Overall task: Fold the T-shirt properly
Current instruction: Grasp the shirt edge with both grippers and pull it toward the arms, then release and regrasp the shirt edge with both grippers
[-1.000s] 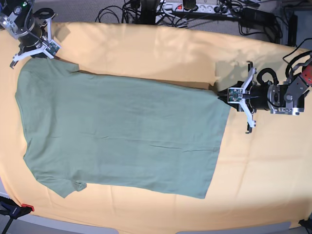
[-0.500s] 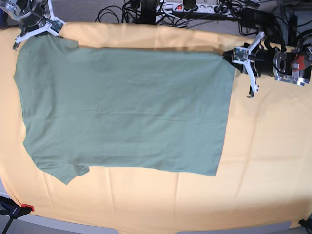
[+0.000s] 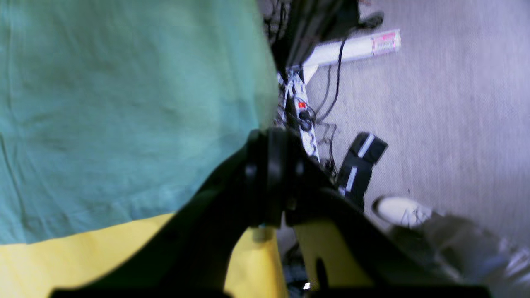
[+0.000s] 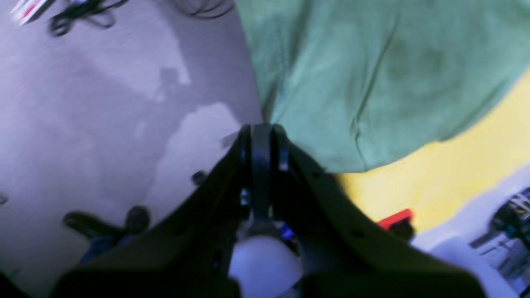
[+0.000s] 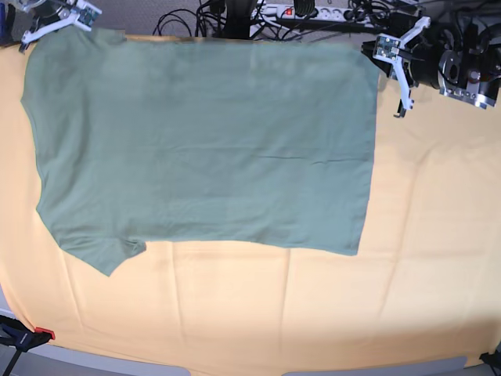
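Note:
The sage-green T-shirt (image 5: 203, 141) lies spread on the orange-yellow cloth (image 5: 313, 313), sleeves at the view's left and hem at the right. Its far edge reaches the table's back edge. My left gripper (image 5: 368, 49) is shut on the far hem corner; in the left wrist view the jaws (image 3: 265, 136) pinch the green fabric (image 3: 124, 103). My right gripper (image 5: 94, 22) is shut on the far sleeve-side corner; in the right wrist view it (image 4: 261, 128) clamps the shirt's edge (image 4: 372, 82). Both held corners hang past the table edge, over the floor.
Cables and a power strip (image 5: 313, 12) lie on the floor behind the table, also in the left wrist view (image 3: 304, 120). A red clamp (image 5: 43, 334) sits at the front left corner. A shoe (image 3: 397, 209) is on the floor.
Both grippers have moved toward the table's back edge, pulling the shirt's far edge with them. The shirt has opened out wider and now covers the cloth up to the back edge.

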Available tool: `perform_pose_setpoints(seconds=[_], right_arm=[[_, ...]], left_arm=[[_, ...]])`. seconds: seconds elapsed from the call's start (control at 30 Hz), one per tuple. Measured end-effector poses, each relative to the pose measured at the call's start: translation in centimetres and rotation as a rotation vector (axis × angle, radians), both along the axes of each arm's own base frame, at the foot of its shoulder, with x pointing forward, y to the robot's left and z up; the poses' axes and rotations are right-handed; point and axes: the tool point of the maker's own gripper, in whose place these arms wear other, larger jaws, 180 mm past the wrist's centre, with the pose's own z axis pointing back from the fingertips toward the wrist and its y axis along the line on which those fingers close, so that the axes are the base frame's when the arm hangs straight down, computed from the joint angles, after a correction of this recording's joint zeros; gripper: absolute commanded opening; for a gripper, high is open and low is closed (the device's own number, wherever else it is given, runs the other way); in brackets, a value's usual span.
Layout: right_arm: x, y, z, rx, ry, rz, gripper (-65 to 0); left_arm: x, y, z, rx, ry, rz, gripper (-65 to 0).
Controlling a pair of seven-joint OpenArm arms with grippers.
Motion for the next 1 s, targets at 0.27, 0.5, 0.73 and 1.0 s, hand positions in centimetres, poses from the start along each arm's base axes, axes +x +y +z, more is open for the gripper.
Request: perform_pose_setpoints(seconds=[0.27,0.5,0.73,1.0], right_arm=[[0.0,0.6,0.0,0.043,-0.002,-0.037,-65.0],[4.2,-0.2,1.1,-0.001,-0.184,-0.017,-65.0],[8.2,2.5,2.6,0.134,-0.350,0.051,-65.0],[12.9,0.7,1.7,0.185,-0.477,0.020,-65.0]], left_arm=[[0.1,0.1,-0.1,0.007,-0.013,-0.012,-65.0],[0.8,-0.6,0.2,-0.023,-0.033,-0.014,-65.0],[4.7,-1.9,-0.1,-0.031,-0.241,-0.001,-65.0],[8.4,-4.4,-0.2,-0.113,-0.403,0.105,-65.0]])
